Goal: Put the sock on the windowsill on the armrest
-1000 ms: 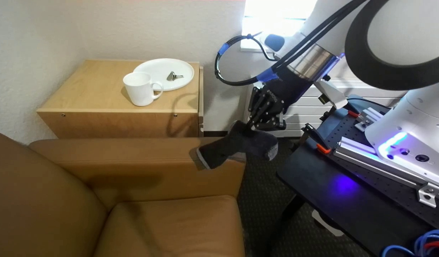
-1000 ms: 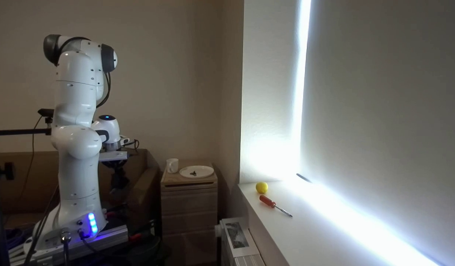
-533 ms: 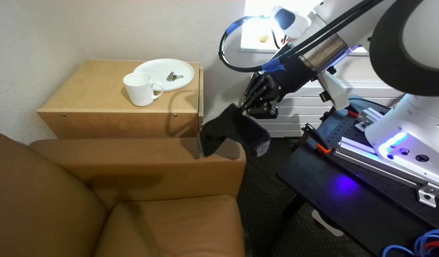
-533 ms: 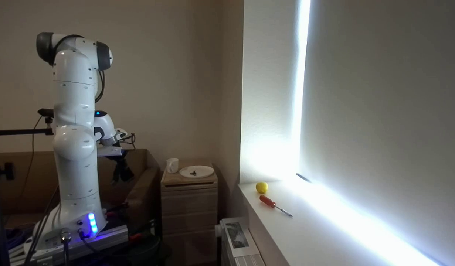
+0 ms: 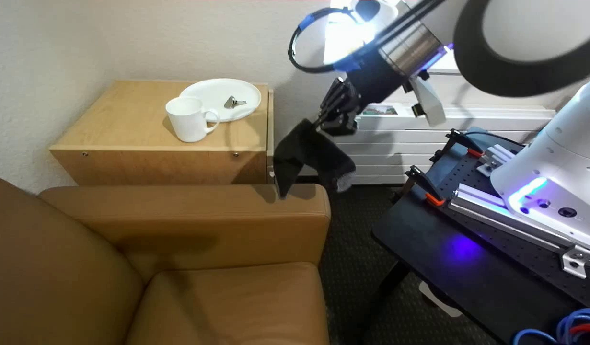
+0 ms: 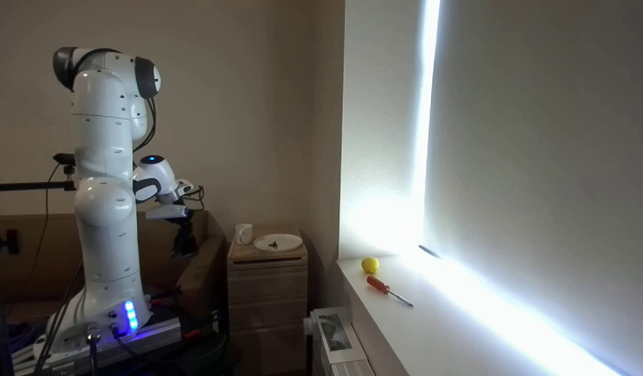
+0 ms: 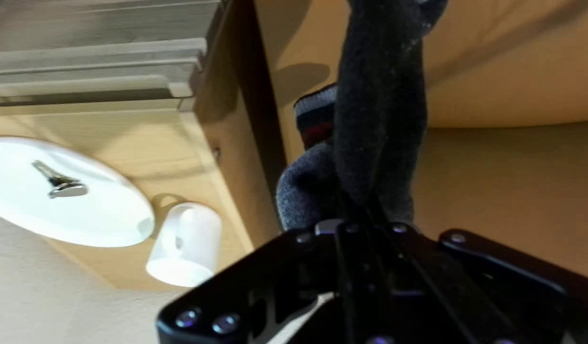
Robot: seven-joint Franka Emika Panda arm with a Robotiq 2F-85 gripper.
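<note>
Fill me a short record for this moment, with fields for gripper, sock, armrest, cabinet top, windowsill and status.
Gripper: shut on the sock
Sock: dark grey, hanging bent over, both ends drooping
Armrest: brown; one sock end overlaps it in an exterior view, touching or not cannot be told
Cabinet top: white mug; white plate holding a key-like metal item
Windowsill: yellow round object; red-handled screwdriver
Status: sock held, not yet released on the armrest
</note>
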